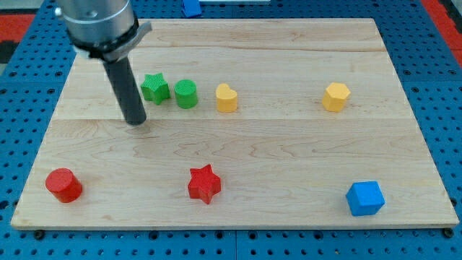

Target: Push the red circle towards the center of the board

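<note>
The red circle (63,185) is a short red cylinder near the board's bottom left corner. My tip (136,121) stands on the board at the upper left, well above and to the right of the red circle and apart from it. The tip is just left of and below the green star (155,88).
A green circle (186,94) and a yellow heart (227,97) stand in a row right of the green star. A yellow hexagon (336,96) is at the upper right. A red star (204,184) sits at bottom centre, a blue cube (364,198) at bottom right. The wooden board (289,144) ends close below the red circle.
</note>
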Motion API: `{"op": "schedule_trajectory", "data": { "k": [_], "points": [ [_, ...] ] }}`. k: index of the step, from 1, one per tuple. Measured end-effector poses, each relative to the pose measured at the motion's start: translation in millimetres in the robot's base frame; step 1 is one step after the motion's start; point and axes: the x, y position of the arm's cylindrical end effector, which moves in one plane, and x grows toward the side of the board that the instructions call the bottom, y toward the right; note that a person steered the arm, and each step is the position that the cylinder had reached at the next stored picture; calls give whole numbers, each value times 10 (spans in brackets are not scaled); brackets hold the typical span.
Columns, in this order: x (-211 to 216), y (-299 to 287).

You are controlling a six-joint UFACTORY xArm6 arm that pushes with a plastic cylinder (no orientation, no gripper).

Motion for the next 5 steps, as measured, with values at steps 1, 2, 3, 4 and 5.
{"op": "schedule_trajectory", "data": {
  "k": [1, 2, 3, 4, 5],
  "points": [
    [780, 50],
    [1518, 150],
    [1449, -1005],
    [1361, -790],
    [1217, -317]
  ]
}}
